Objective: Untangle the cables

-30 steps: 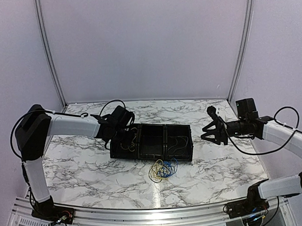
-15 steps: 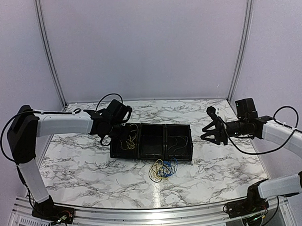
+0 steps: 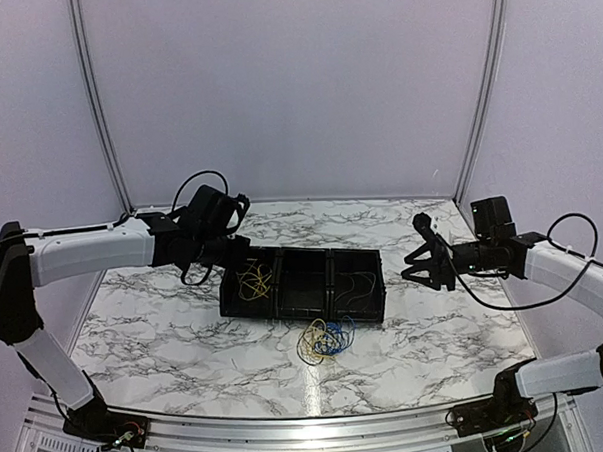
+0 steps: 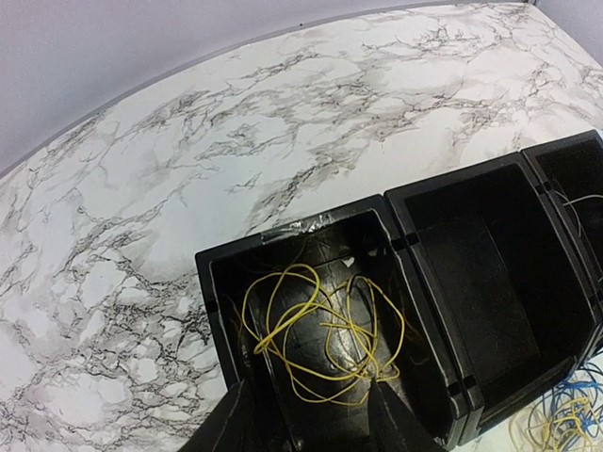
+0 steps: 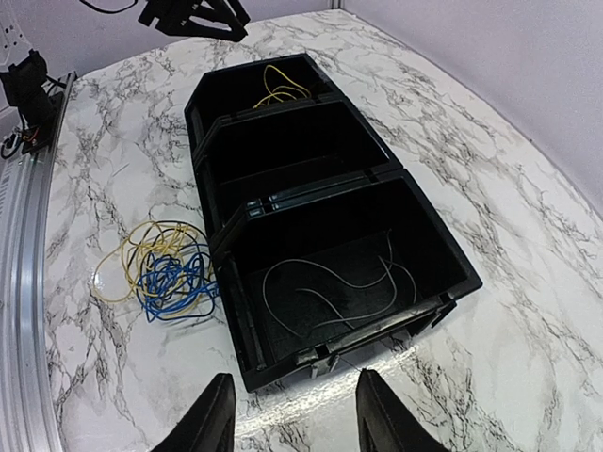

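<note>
The cables (image 3: 324, 339) lie as a small yellow and blue tangle on the marble just in front of the black tray (image 3: 285, 314); the tangle (image 5: 160, 273) also shows in the right wrist view. One loose yellow cable (image 4: 320, 334) lies coiled in the tray's left compartment. My left gripper (image 4: 309, 386) hovers open above it, touching nothing. A thin grey wire (image 5: 330, 282) rests in the right compartment. My right gripper (image 5: 294, 377) hangs open and empty off the tray's right end.
The tray's middle compartment (image 4: 480, 273) holds nothing I can see. A metal rail (image 3: 290, 427) runs along the near table edge by the arm bases. Pale walls close in the back and sides.
My left gripper has opened, left the yellow cable in the left compartment and drawn back up and to the left. The right arm has not moved.
</note>
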### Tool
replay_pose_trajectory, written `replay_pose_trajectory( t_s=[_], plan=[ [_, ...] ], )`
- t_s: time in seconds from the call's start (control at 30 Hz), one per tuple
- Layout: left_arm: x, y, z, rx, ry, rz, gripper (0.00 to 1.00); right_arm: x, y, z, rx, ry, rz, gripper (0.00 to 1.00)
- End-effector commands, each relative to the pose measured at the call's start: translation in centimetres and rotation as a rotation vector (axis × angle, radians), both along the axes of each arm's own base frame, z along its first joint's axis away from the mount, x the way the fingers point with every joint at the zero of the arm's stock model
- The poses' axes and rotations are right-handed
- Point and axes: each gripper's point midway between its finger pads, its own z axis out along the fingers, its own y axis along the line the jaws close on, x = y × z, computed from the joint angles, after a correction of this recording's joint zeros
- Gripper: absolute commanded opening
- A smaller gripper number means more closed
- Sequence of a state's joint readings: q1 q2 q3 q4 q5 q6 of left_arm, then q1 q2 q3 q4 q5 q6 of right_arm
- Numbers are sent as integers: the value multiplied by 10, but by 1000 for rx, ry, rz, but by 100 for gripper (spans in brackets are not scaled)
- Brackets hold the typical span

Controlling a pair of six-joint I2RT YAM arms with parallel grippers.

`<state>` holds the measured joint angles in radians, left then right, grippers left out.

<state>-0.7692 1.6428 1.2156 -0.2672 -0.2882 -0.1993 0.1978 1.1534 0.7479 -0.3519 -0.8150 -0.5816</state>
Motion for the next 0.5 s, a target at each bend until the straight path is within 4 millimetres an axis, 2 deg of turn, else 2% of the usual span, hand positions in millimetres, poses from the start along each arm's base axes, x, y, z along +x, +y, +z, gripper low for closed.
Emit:
replay_pose_trajectory(
  t_s=[0.0,0.23,0.33,0.47],
  plan=[
    [-22,-7,-2,-20,32,-42,44,4,-6,-2,-28,-29,-23,44],
    [-86,-48,-1,29,-33,-186,43,3,-9,3,-27,-54,-31,44],
    [-116,-63,4,-75,-8,-246,43,3,-10,4,-27,-60,-37,44],
    [-141,-67,20,-200,-52,-275,43,4,-12,6,-28,-67,-42,44]
  ],
)
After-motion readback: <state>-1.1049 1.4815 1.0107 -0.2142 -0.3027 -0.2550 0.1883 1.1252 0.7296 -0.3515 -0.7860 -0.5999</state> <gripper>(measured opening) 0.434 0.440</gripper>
